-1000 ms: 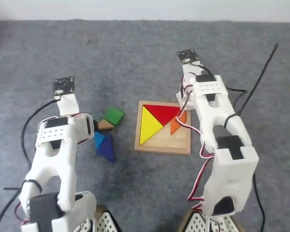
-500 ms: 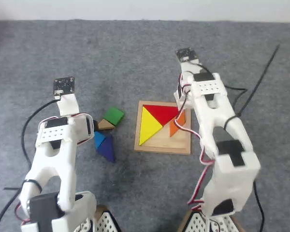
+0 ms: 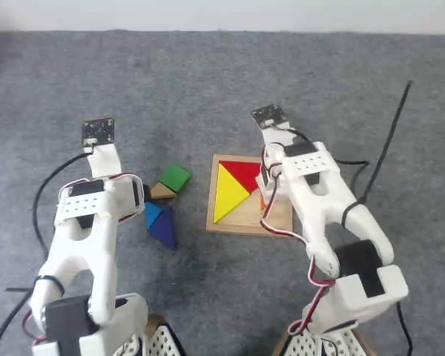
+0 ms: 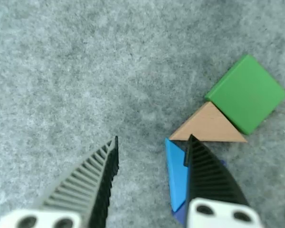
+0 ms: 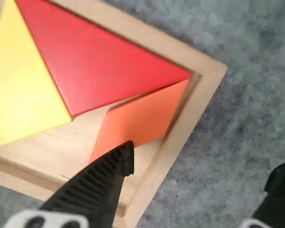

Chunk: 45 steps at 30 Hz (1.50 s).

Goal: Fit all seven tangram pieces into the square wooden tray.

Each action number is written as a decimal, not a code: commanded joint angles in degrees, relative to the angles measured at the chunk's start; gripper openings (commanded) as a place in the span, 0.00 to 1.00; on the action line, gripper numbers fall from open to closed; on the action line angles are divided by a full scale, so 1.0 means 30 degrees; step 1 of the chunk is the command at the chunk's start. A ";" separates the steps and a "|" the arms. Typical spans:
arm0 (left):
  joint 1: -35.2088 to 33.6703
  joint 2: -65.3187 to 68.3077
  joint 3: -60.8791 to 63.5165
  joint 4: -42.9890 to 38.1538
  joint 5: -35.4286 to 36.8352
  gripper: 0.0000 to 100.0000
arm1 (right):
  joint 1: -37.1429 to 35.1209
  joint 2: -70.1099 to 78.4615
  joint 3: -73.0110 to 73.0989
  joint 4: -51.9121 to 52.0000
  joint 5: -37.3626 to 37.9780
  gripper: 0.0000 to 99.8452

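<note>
Grey cloth [image 3: 208, 89] covers the whole table. We see the wooden tray [image 3: 241, 231] lying right of the middle. A yellow triangle [image 3: 228, 193] fills its left side, a red triangle [image 3: 241, 170] runs along its far edge, and an orange piece [image 5: 140, 121] sits beside the red one near the right wall. Bare wood shows along the tray's near side.

Four pieces lie on the cloth left of the tray: a green square [image 3: 175, 178] farthest, a tan triangle [image 3: 162, 191] touching it, then a light blue triangle [image 3: 153, 213] and a dark blue triangle [image 3: 165, 230] nearest.

Our left gripper [image 4: 153, 140] hangs over these pieces with its fingers spread, one above the light blue triangle. Our right gripper [image 5: 204, 159] is also spread wide, with one finger over the tray beside the orange piece and the other outside the right wall, over the cloth.
</note>
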 commanded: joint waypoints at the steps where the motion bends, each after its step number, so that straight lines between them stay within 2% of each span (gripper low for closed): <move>1: 0.0088 0.0000 -0.0161 -0.0176 -0.0176 0.22 | -0.0044 -0.1099 0.0088 -0.0601 -0.0059 0.44; 6: 0.0088 0.0000 -0.0103 -0.0176 -0.0176 0.22 | 0.0484 0.0396 -0.0147 -0.1392 0.0029 0.44; 13: 0.0088 0.0000 -0.0103 -0.0176 -0.0176 0.22 | 0.2974 0.1363 -0.1641 -0.1333 0.0381 0.43; 18: 0.0088 0.0000 -0.0103 -0.0176 -0.0176 0.22 | 0.3678 0.1245 -0.1758 -0.1333 0.0967 0.43; 24: 0.0088 0.0000 -0.0103 -0.0176 -0.0176 0.22 | 0.2769 0.0659 -0.1758 -0.1304 0.0908 0.43; 35: 0.0088 -0.0029 -0.0103 -0.0176 -0.0176 0.22 | -0.0278 -0.3941 -0.1700 0.1480 0.0234 0.43; 45: 0.0088 -0.0117 -0.0103 -0.0176 -0.0176 0.22 | -0.2593 -0.1656 -0.1260 0.1216 -0.0352 0.43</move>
